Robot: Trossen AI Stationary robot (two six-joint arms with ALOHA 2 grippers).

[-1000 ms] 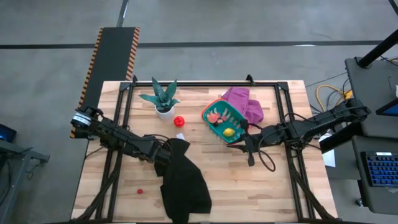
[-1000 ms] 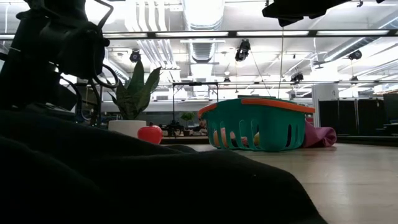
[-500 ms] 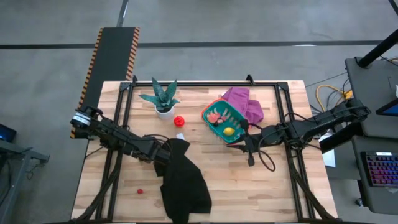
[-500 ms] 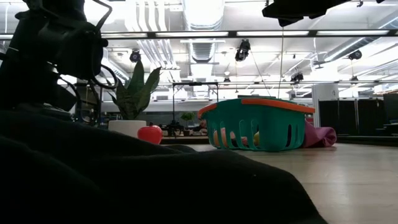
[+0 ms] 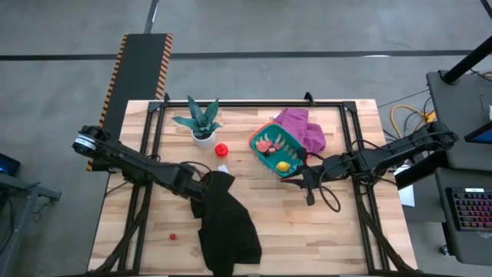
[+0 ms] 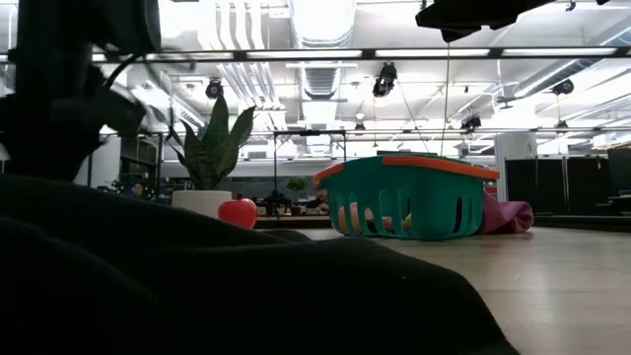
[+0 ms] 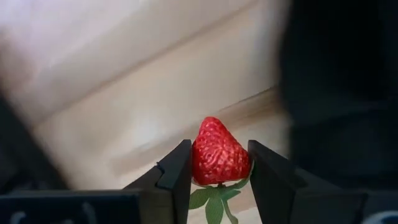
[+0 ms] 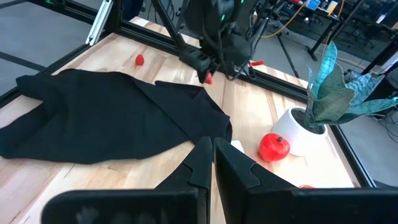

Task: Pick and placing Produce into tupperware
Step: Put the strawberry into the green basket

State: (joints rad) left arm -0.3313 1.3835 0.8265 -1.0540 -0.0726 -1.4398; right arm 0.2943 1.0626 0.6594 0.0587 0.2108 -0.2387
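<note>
My left gripper (image 5: 200, 183) stands at the far edge of the black cloth (image 5: 224, 223) and is shut on a red toy strawberry (image 7: 217, 158); the right wrist view shows that strawberry (image 8: 208, 78) under its fingers. The teal container (image 5: 278, 151) sits right of centre, with pink pieces (image 5: 265, 144) and a yellow piece (image 5: 284, 162) inside. A red tomato (image 5: 221, 150) rests on the table beside the plant pot. A small red piece (image 5: 174, 237) lies near the near-left corner. My right gripper (image 8: 211, 158) is shut and hovers near the container's near side, touching nothing. My left gripper pinches the strawberry between its two fingers, one on each side of the wide leafy end (image 7: 214, 177). The pointed tip (image 7: 213, 123) sticks out past the fingertips, and the green leaves (image 7: 211, 200) lie back between the fingers.
A potted green plant (image 5: 200, 121) stands far left of the container. A purple cloth (image 5: 304, 127) lies against the container's far side. The black cloth covers the near middle of the table and fills the low view's foreground (image 6: 197, 286). Bare wood lies right of the cloth.
My left arm has moved: its rear part has swung toward the table's left, and in the low view the arm has risen out of its earlier place. The gripper stays shut on the strawberry. My right arm has kept still.
</note>
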